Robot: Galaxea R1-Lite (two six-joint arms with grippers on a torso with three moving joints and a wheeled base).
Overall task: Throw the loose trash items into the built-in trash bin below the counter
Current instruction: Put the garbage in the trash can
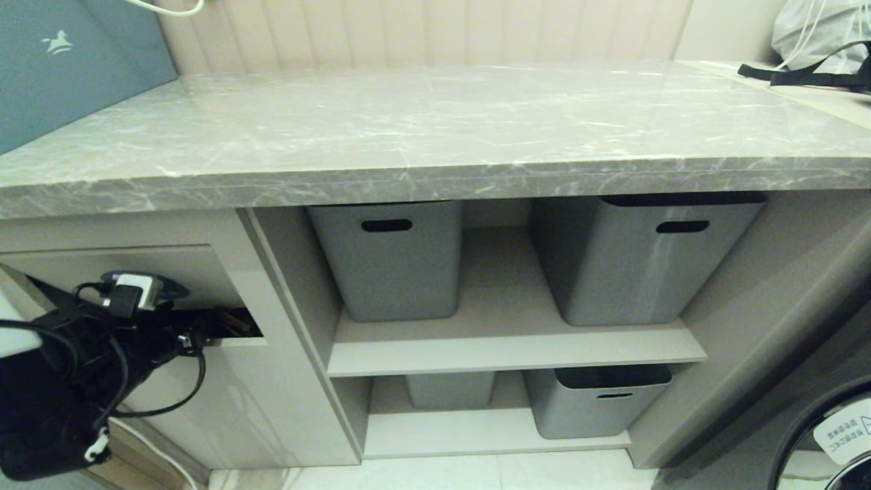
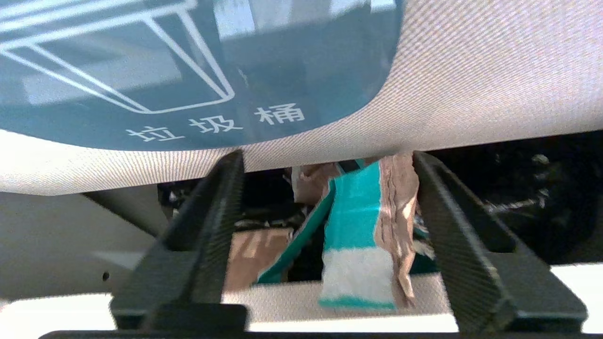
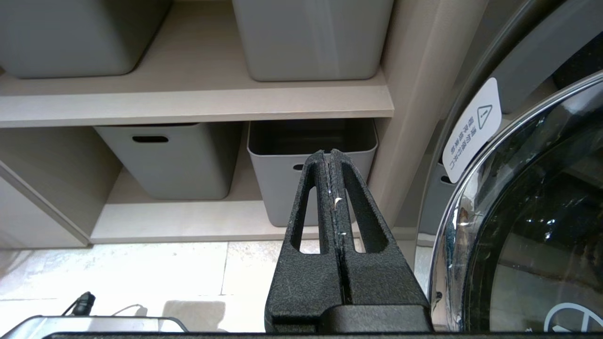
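The counter carries no scraps. Under its left end, the built-in trash bin's flap with the blue sticker is tilted inward. My left gripper is open at the slot, both fingertips against the flap's lower edge. A teal and brown cardboard scrap leans over the opening's sill between the fingers, close to one finger and not gripped. More scraps lie inside the dark bin. In the head view the left arm hides the fingers. My right gripper is shut and empty, parked low by the lower shelf.
Grey tubs with slot handles stand on the upper shelf and others below. A washing machine door is at the right. A teal box and a bag sit at the counter's ends.
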